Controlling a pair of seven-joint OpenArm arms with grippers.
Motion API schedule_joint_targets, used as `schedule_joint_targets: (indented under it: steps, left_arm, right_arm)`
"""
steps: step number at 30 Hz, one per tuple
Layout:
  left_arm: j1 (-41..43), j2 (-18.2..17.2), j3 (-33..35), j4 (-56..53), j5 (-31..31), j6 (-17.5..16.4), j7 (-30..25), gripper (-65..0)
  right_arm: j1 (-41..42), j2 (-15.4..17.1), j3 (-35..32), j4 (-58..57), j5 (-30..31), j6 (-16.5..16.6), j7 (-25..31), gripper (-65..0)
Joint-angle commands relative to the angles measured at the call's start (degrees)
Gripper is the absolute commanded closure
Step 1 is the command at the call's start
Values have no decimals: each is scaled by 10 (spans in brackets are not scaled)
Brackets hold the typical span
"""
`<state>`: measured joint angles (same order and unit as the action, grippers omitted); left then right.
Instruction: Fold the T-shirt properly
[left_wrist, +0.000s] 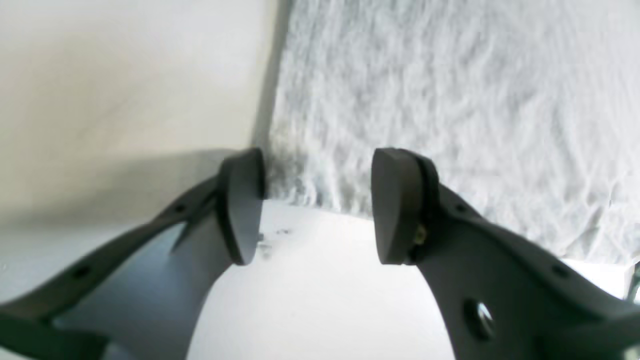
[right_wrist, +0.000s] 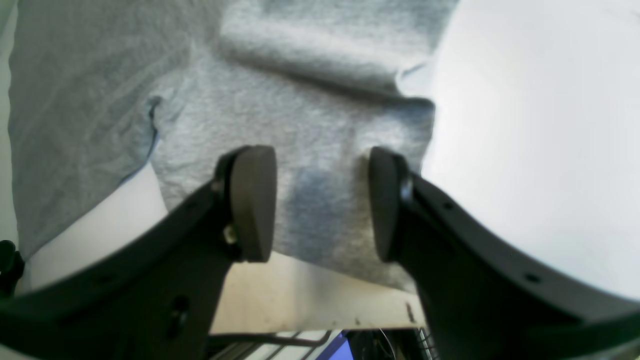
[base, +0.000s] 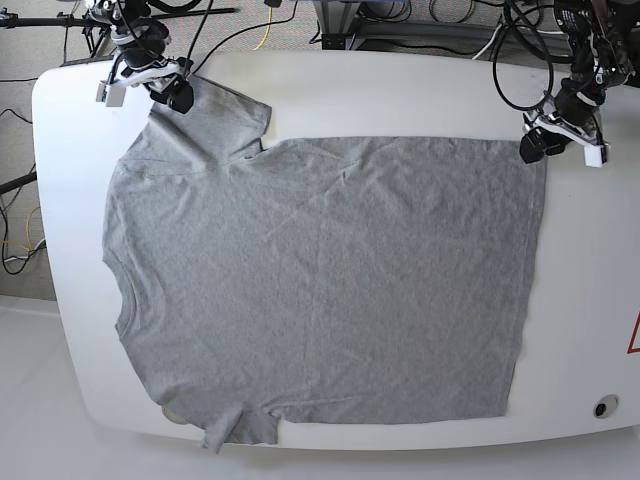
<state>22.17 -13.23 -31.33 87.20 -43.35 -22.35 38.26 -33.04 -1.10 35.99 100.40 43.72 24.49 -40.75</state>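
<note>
In the left wrist view, the left arm's dark two-fingered gripper (left_wrist: 317, 205) has its jaws spread wide, with nothing between them, above a corner of the plain heather-grey cotton T-shirt (left_wrist: 450, 100), where the cloth's edge meets the smooth white table (left_wrist: 310, 300). In the right wrist view, the right arm's dark gripper (right_wrist: 322, 205) is likewise spread apart, its pads on either side of a flap of the grey shirt (right_wrist: 310, 135) near the table's edge, and a raised fold of cloth lies beyond it. In the base view, the shirt (base: 320, 280) lies spread flat over most of the table (base: 400, 90), collar toward the view's left, with the right gripper (base: 170, 92) at the upper sleeve and the left gripper (base: 540, 140) at the upper hem corner.
</note>
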Motion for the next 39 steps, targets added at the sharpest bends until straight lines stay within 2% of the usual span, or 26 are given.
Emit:
schedule_joint_targets:
  steps: [1,4,9,19,31,39]
  left_arm:
    - [1,0,-4,5,1,4,9,-309]
    - [-1,0,-4,5,1,4,20,-307]
    - [-3,0,-11,17,1,4,53,-307]
    - [-3,2,-84,78,1,4,70,-307]
    - [-4,0,-160,105,2,4,115,-309]
    - [-3,0,-174,105,3,4,116,-310]
  right_arm:
    - [0,-9,-14,7,4,3,-8,-286]
    - [3,-9,-21,10,4,10,-18,-286]
    - [6,-10,-20,34,13,39,-42,-286]
    - [8,-4,-17,49,49,35,-45,-286]
    - [8,-4,105,94,49,34,-48,-290]
    - [9,2,108,30,17,39,-58,-297]
